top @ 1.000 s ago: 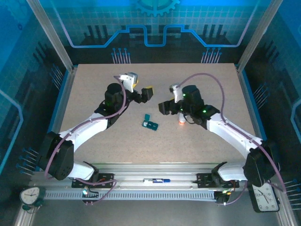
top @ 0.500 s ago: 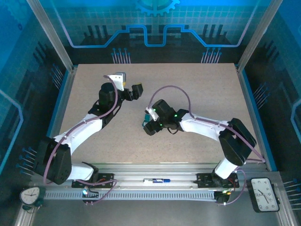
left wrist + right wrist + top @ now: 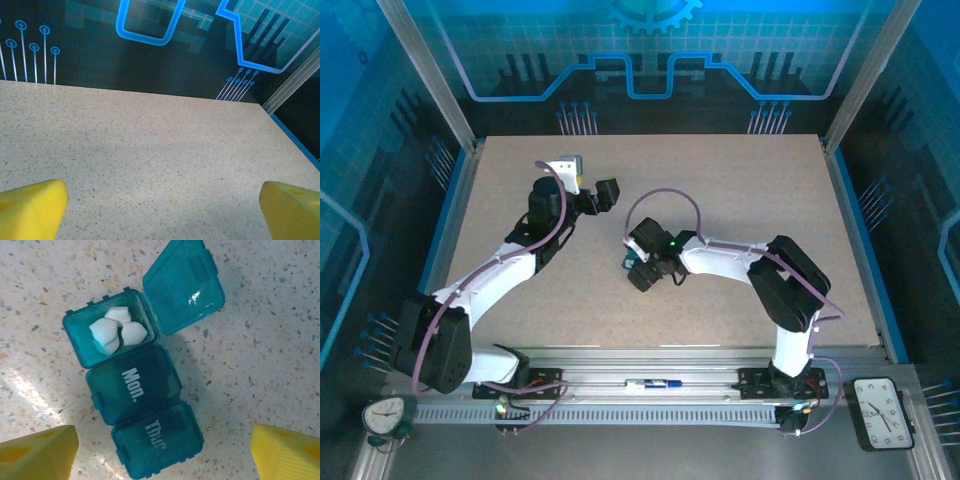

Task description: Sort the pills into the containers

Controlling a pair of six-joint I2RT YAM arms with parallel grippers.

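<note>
My right pincer [image 3: 160, 455] hangs spread wide and empty above the teal plastic pill box [image 3: 140, 390] on the speckled worktop [image 3: 260, 340] — one lid [image 3: 182, 285] up, chunky white pills [image 3: 117, 330] inside. My left pincer [image 3: 162, 210] — agape — holds nothing.

Teal pill box [image 3: 135, 385], white pills [image 3: 117, 330], yellow fingers [image 3: 35, 452], speckled beige table [image 3: 260, 340].
</note>
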